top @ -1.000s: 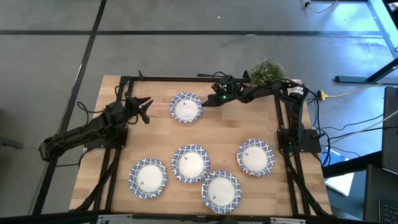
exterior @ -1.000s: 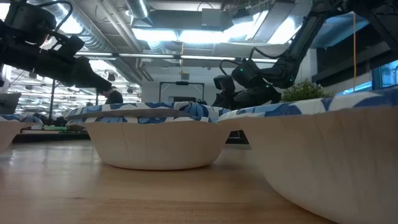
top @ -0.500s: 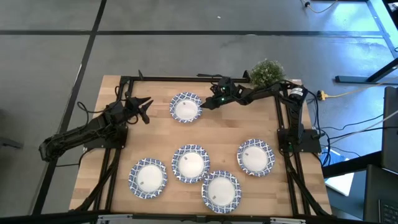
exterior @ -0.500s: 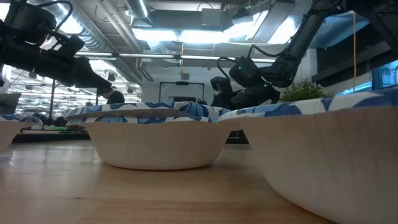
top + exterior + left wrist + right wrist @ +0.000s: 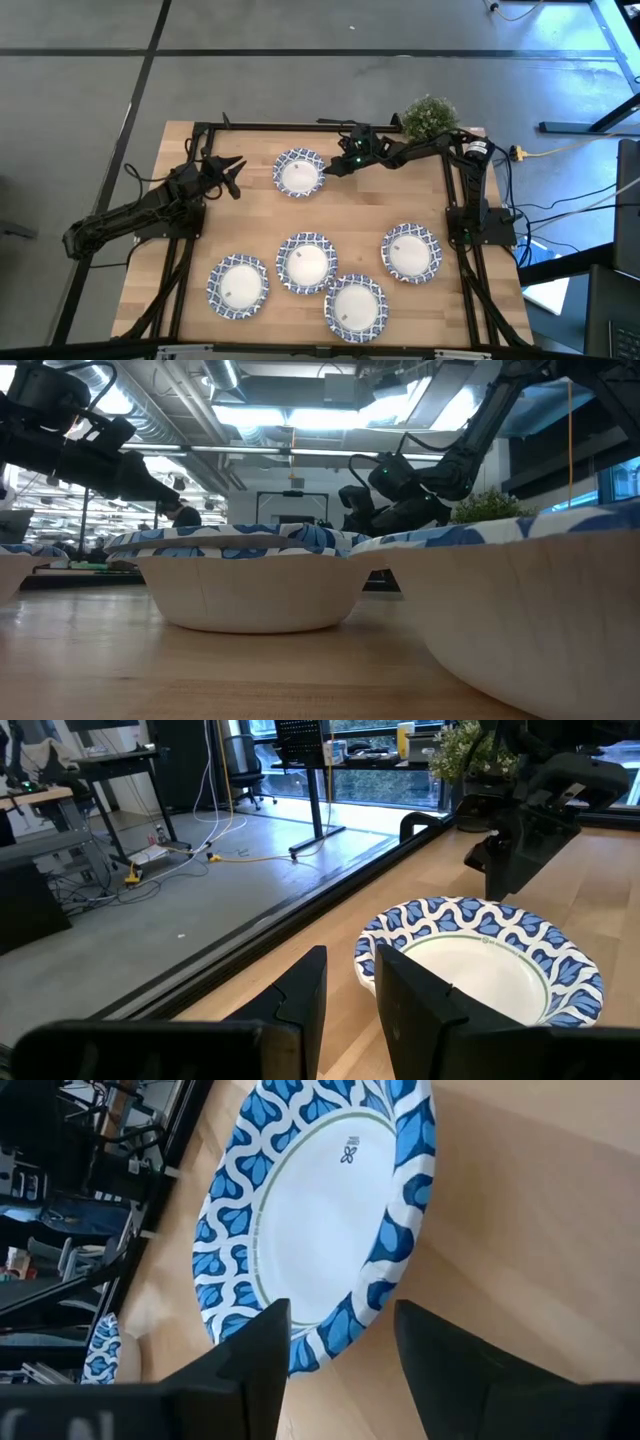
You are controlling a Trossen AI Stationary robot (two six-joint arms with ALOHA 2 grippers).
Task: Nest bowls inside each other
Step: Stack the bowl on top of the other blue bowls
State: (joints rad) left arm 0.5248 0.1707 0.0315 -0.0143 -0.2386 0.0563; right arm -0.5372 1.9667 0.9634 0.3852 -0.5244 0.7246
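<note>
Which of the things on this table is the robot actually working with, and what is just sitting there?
Part of the job:
far bowl, with the right gripper open at its rim
four near bowls
left gripper, open, waiting beside the far bowl

Just sitting there:
potted plant at the table's far right corner

Two dark arms, matte black from base to tip.

The left arm (image 5: 140, 212) is a chain of chunky black segments with thin black cables looping alongside, ending in a left end effector (image 5: 233, 170) with two slim black prongs. The right arm (image 5: 430, 148) is black too, a small green light glowing near its right end effector (image 5: 335, 166), whose flat, blocky fingers (image 5: 455, 1365) look plain and unmarked up close.
</note>
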